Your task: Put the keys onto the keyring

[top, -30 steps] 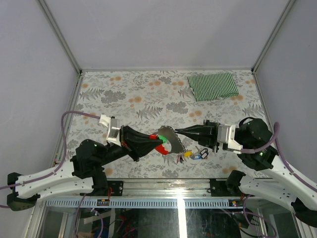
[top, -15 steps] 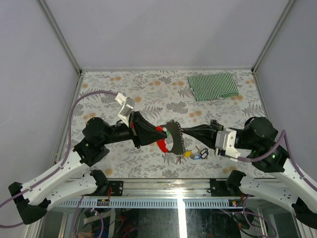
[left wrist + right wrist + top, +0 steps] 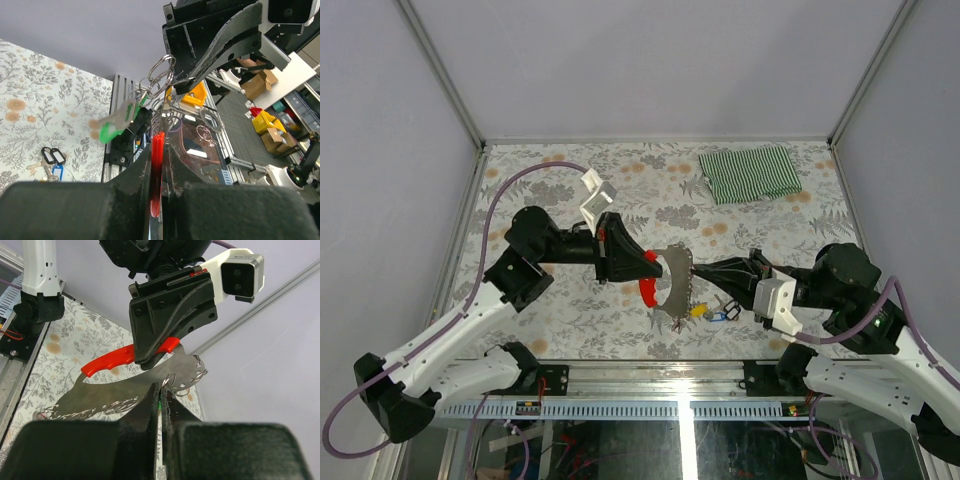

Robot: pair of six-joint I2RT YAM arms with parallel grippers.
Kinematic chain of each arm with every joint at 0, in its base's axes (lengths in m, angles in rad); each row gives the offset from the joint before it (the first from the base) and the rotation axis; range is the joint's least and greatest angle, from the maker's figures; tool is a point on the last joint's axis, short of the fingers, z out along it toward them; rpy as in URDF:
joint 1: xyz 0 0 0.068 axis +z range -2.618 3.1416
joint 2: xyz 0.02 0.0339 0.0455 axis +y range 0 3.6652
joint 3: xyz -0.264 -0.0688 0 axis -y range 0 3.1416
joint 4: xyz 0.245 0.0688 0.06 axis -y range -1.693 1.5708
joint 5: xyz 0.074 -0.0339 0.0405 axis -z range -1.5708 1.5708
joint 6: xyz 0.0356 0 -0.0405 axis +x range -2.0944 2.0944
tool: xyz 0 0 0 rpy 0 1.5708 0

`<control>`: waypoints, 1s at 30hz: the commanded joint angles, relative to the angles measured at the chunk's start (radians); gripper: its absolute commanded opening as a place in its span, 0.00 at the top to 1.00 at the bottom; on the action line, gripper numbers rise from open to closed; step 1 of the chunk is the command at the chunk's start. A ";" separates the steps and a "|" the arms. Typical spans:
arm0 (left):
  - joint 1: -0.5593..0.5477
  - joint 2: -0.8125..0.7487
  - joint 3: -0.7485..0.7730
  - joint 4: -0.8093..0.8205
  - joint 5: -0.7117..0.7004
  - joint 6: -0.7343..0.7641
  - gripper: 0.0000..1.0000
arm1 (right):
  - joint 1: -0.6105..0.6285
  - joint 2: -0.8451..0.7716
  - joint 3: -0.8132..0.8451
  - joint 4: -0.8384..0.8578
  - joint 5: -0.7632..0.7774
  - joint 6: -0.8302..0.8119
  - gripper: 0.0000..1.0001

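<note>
Floral table [image 3: 570, 190] under both arms | my left gripper [image 3: 655, 265] is clamping the keyring [image 3: 648, 291] by its red clip, aloft | my right gripper [image 3: 697, 271] is pinching a small metal ring at its edge | other keys [image 3: 717, 309] lying below | risk: ring slipping off if I'm misaligning.
</note>
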 commanded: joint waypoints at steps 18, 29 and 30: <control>0.051 0.069 0.132 -0.147 0.188 0.134 1.00 | 0.019 -0.001 0.009 -0.112 -0.127 -0.105 1.00; 0.055 0.064 0.152 -0.185 0.193 0.155 1.00 | 0.020 -0.004 0.013 -0.140 -0.089 -0.119 1.00; 0.055 0.064 0.151 -0.185 0.192 0.155 1.00 | 0.020 -0.006 0.013 -0.138 -0.095 -0.117 1.00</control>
